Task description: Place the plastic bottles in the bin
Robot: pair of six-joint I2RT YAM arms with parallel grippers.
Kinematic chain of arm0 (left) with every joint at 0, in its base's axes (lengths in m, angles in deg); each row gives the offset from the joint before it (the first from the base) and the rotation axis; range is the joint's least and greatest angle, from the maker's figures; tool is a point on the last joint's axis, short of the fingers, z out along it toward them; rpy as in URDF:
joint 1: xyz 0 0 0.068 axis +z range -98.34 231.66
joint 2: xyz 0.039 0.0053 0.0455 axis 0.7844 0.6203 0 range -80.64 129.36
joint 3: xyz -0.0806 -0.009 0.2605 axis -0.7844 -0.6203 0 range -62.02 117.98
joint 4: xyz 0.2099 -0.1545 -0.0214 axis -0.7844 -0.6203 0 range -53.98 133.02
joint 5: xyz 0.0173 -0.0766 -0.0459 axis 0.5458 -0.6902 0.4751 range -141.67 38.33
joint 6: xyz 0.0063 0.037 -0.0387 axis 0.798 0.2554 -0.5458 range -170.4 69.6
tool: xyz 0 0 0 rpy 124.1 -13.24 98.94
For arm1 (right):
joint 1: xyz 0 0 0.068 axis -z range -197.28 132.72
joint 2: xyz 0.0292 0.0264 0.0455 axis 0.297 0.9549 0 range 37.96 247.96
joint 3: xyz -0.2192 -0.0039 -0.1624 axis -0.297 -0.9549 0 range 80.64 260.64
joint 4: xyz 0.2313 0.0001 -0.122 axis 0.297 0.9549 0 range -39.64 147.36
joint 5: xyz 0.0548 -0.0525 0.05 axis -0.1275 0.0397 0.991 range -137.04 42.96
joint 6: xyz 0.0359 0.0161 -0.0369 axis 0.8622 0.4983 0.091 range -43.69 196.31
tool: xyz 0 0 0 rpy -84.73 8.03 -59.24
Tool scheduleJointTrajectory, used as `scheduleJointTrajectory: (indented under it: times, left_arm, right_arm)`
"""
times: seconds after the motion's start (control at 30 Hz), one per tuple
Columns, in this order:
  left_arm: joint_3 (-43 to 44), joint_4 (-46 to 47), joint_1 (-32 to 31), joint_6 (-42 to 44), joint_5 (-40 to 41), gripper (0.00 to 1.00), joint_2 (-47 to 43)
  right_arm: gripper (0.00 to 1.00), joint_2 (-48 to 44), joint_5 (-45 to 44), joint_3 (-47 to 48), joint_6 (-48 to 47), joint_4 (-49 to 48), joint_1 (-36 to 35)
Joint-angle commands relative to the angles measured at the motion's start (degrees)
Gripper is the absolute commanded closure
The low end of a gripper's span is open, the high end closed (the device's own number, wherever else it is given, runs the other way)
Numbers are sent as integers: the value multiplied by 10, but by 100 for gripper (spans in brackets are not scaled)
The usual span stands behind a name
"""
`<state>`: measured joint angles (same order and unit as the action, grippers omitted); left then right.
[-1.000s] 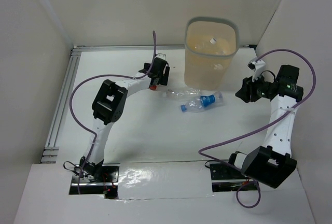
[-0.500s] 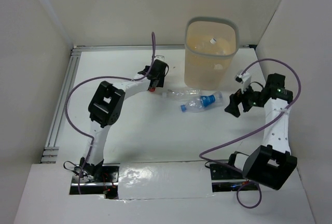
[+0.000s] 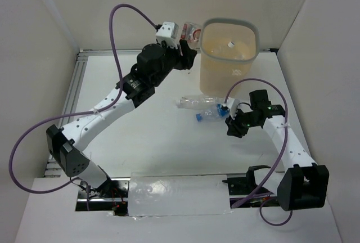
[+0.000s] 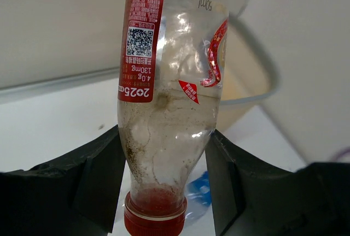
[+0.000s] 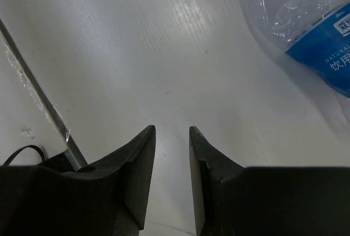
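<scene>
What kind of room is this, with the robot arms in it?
Probably a robot test booth, not a home. Plain white walls box in a white table, two robot arms are bolted at its edge, and only a bin and empty bottles sit there.

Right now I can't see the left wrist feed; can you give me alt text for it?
The left end effector grips a clear plastic bottle with a red label, red cap toward the camera, between its black fingers. Behind it, the bin rim curves above the white table.
</scene>
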<state>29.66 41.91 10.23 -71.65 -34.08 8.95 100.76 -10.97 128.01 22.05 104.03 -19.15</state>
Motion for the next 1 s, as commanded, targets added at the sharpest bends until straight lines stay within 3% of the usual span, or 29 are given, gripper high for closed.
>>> scheduleJointTrajectory:
  times: [0.0, 0.17, 0.4, 0.53, 0.63, 0.67, 0.77, 0.8, 0.83, 0.97]
  left_arm:
    - [19, 90, -15, -16, -105, 64, 4]
    - [76, 179, -39, -48, -156, 63, 50]
    - [172, 293, -51, -99, -130, 59, 172]
    - [274, 301, -58, -94, -85, 52, 260]
    - [382, 262, -65, -64, -39, 52, 339]
    - [401, 250, -65, -63, -21, 43, 356]
    - [464, 197, -59, -63, 15, 33, 402]
    - [464, 187, -59, -63, 21, 20, 402]
    - [447, 187, -59, -63, 21, 14, 402]
    - [412, 174, -53, -70, 21, 3, 385]
  right_arm:
    - [58, 19, -29, -5, 64, -74, -14]
    - [57, 49, -50, -5, 80, -82, -38]
    - [56, 38, -61, -5, 86, -82, -51]
    - [53, 33, -66, -11, 80, -77, -51]
    - [52, 28, -66, -16, 80, -72, -56]
    - [52, 22, -66, -16, 80, -72, -56]
    - [45, 22, -66, -16, 80, -72, -56]
    - [43, 22, -72, -16, 80, -72, -56]
    - [39, 22, -78, -9, 80, -72, -56]
    - [30, 22, -78, 2, 86, -78, -61]
